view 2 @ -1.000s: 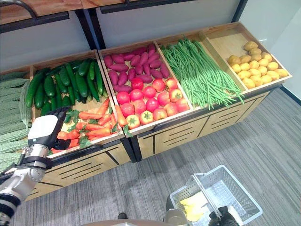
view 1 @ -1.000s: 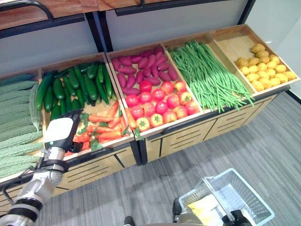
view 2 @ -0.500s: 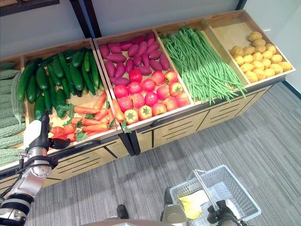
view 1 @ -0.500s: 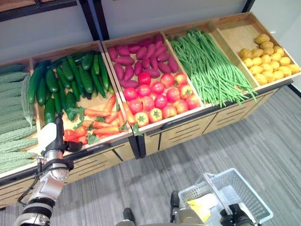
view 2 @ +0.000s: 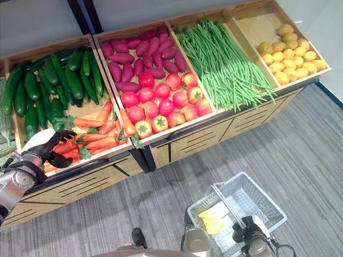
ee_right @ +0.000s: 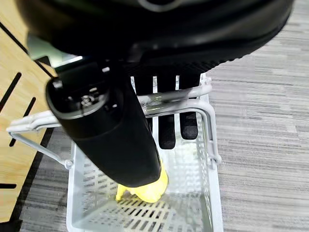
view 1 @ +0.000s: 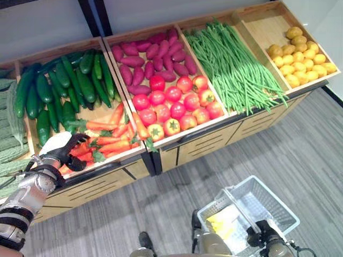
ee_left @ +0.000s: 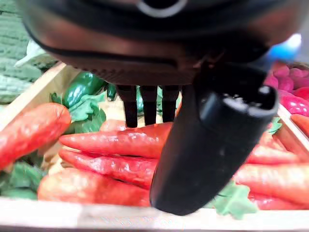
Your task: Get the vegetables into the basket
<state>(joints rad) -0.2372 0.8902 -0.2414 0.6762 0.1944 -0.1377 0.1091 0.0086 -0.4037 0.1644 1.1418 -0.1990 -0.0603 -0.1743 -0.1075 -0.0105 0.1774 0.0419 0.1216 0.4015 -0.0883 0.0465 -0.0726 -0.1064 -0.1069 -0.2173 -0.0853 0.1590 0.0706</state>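
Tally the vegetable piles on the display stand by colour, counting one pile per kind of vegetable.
Green: 3 (bitter gourds, cucumbers, green beans)
Orange: 1 (carrots)
Red: 1 (tomatoes)
Purple: 1 (sweet potatoes)
Yellow: 1 (potatoes)
Total: 7

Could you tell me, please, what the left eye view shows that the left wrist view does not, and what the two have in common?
The left eye view alone shows the green beans and potatoes in their crates, and the white basket on the floor with something yellow inside and the right hand on its handle. The left wrist view alone shows, close up, that the left hand has straight fingers above the carrots, with none held. Both show the left hand, the carrots and the cucumbers.
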